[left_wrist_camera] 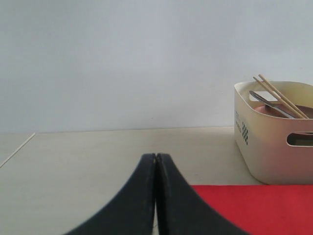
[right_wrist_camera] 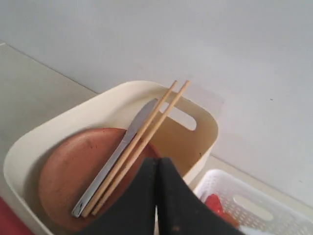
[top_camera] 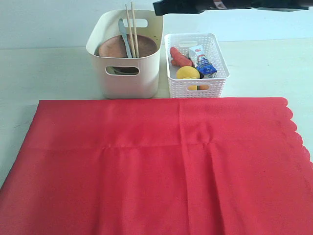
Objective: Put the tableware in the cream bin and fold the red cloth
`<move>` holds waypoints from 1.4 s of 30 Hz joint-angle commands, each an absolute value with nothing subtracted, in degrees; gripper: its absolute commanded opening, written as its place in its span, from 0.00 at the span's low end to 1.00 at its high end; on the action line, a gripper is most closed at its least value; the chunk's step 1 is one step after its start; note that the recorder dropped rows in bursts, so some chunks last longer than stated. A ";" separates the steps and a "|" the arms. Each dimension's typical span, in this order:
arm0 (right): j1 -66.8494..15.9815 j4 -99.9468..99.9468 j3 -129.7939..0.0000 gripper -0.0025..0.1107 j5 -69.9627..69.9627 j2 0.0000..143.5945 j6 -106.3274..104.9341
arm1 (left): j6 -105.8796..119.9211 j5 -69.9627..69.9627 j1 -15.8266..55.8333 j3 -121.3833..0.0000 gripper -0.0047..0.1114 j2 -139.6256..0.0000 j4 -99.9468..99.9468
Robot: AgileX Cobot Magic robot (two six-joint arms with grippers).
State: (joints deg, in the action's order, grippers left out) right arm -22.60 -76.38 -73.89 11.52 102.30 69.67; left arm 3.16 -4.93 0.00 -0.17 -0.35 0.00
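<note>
The cream bin [top_camera: 128, 78] stands at the back, holding the brown plate [top_camera: 112, 47], the metal knife [top_camera: 124, 36] and the wooden chopsticks [top_camera: 132, 29], which lean out over its rim. The right wrist view shows the same plate [right_wrist_camera: 73, 171], knife [right_wrist_camera: 117, 156] and chopsticks [right_wrist_camera: 142, 142] inside the bin [right_wrist_camera: 29, 147]. The cup, bowl and spoon are hidden. The red cloth [top_camera: 156, 166] lies spread flat in front. My right gripper [right_wrist_camera: 157, 160] is shut and empty above the bin's edge; its arm [top_camera: 205, 6] reaches in at the top. My left gripper [left_wrist_camera: 155, 155] is shut, empty, raised beside the cloth's corner [left_wrist_camera: 254, 208].
A white lattice basket [top_camera: 215, 83] next to the bin holds a lemon [top_camera: 188, 73], a sausage [top_camera: 181, 58] and a milk carton [top_camera: 202, 61]. Pale tabletop [top_camera: 44, 73] lies left of the bin. The cloth's scalloped edge [top_camera: 296, 127] is on the right.
</note>
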 commanded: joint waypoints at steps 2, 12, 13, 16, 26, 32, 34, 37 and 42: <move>-22.53 -76.25 -62.39 0.02 11.07 89.66 74.44 | 3.22 -5.06 0.03 0.00 0.06 0.00 -0.78; -22.66 -65.88 -33.42 0.02 15.98 63.38 74.57 | 3.22 -5.06 0.03 0.00 0.06 0.00 -0.78; -22.66 -65.88 -31.48 0.02 16.25 60.96 74.57 | 3.22 -5.06 0.03 0.00 0.06 0.00 -0.78; -22.66 -65.88 -25.89 0.02 17.08 53.43 74.57 | 3.22 -5.06 0.03 0.00 0.06 0.00 -0.78; -22.66 -65.31 -7.95 0.02 20.88 26.83 75.05 | 3.22 -5.06 0.03 0.00 0.06 0.00 -0.78; -22.66 -65.58 -3.54 0.02 20.70 18.10 74.57 | 3.22 -5.06 0.03 0.00 0.06 0.00 -0.78; -22.66 -65.21 -3.09 0.02 20.04 16.91 74.57 | 3.22 -5.06 0.03 0.00 0.06 0.00 -0.78; -22.66 -53.95 -2.13 0.02 15.36 16.67 69.13 | 3.22 -5.06 0.03 0.00 0.06 0.00 -0.78; -22.66 -26.53 0.00 0.02 1.48 16.67 40.64 | 3.22 -5.06 0.03 0.00 0.06 0.00 -0.78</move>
